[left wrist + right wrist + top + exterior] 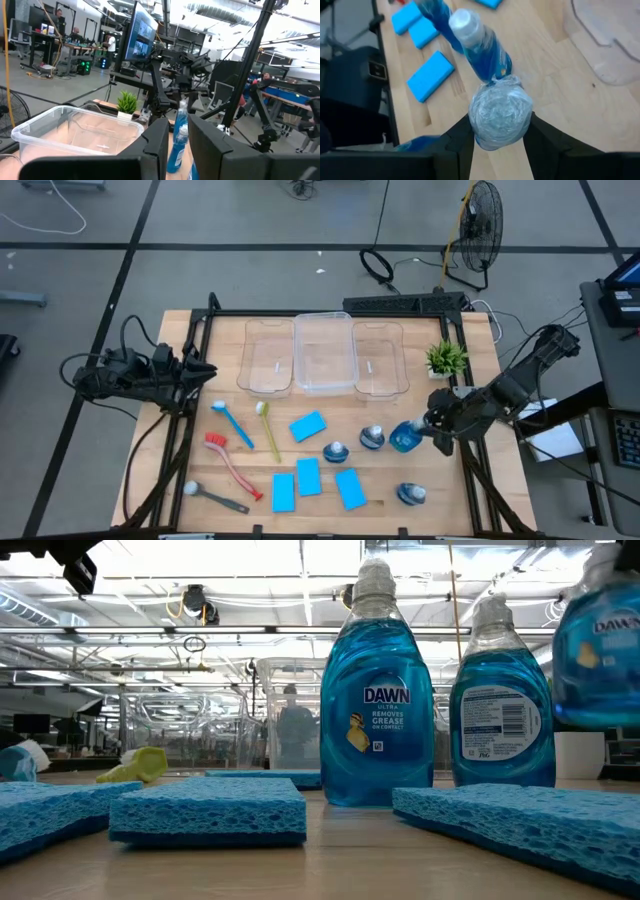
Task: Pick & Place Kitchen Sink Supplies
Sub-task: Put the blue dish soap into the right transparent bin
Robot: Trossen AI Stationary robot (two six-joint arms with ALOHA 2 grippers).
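The right gripper [496, 131] is clamped on the pale cap of a soap bottle [405, 437], held near the table's right edge, just below the potted plant [446, 358]. The left gripper [200, 369] waits over the table's left edge with its fingers [155, 145] only narrowly apart and nothing between them. As I judge it, the job has barely begun: the three clear bins [323, 355] hold nothing, while three bottles, four blue sponges [308, 425] and four brushes [232, 424] lie on the table.

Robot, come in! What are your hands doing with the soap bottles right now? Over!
Right gripper shut on a soap bottle near the plant. Left gripper waits at the table's left edge, holding nothing. Three bins ahead, path clear.
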